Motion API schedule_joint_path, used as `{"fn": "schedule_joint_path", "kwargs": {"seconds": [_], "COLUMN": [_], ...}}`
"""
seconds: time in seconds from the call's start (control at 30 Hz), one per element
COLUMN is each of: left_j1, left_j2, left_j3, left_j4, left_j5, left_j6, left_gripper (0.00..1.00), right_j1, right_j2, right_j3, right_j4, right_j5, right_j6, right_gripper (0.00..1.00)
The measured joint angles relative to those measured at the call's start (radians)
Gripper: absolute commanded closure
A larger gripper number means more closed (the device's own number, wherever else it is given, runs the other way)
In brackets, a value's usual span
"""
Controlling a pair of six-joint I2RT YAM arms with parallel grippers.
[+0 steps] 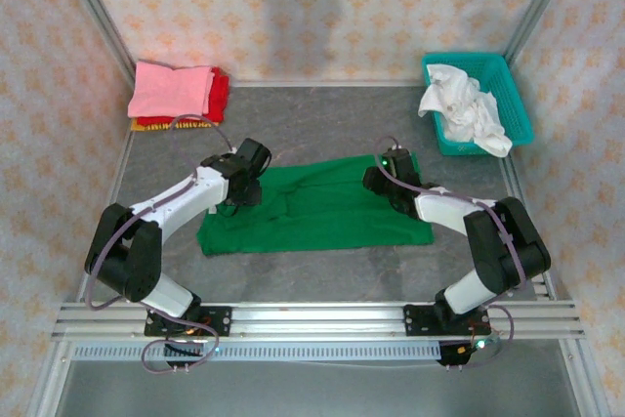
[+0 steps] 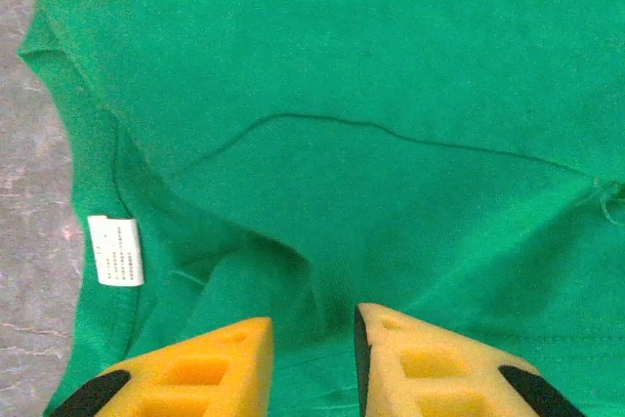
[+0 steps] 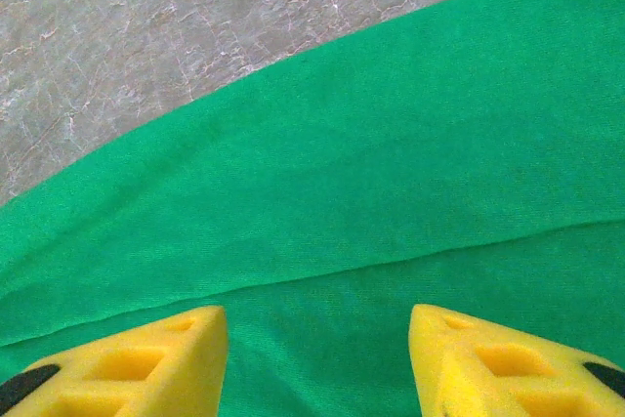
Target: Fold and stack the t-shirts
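A large green t-shirt [image 1: 322, 212] lies folded into a wide band in the middle of the grey table. My left gripper [image 1: 246, 186] is low over its left end, near the collar and white label [image 2: 115, 251]. The left gripper [image 2: 314, 324] stands open by a narrow gap, with a raised crease of green cloth [image 2: 391, 65] running toward the gap and neither pad pressing it. My right gripper [image 1: 383, 181] hovers over the shirt's upper right part. The right gripper [image 3: 317, 324] is open wide, with flat green cloth [image 3: 391, 144] below and nothing between the fingers. Pink [image 1: 171, 87], red [image 1: 220, 93] and yellow-orange [image 1: 156, 124] t-shirts lie folded in a stack at the back left.
A teal basket [image 1: 518, 109] at the back right holds crumpled white cloth [image 1: 464, 106]. Patterned walls and metal frame posts close in the table on three sides. Bare grey tabletop [image 3: 146, 26] lies beyond the green shirt's far edge.
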Motion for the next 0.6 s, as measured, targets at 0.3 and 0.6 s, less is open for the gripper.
{"fn": "schedule_joint_path", "kwargs": {"seconds": [0.3, 0.6], "left_j1": [0.145, 0.257], "left_j2": [0.019, 0.022], "left_j3": [0.071, -0.046], "left_j4": [0.047, 0.127], "left_j5": [0.000, 0.098], "left_j6": [0.025, 0.011], "left_gripper": [0.54, 0.38], "right_j1": [-0.003, -0.018], "right_j2": [0.000, 0.002], "right_j3": [0.003, 0.013], "right_j4": [-0.011, -0.037], "right_j5": [0.002, 0.019], "right_j6": [-0.012, -0.035], "right_gripper": [0.46, 0.46]}}
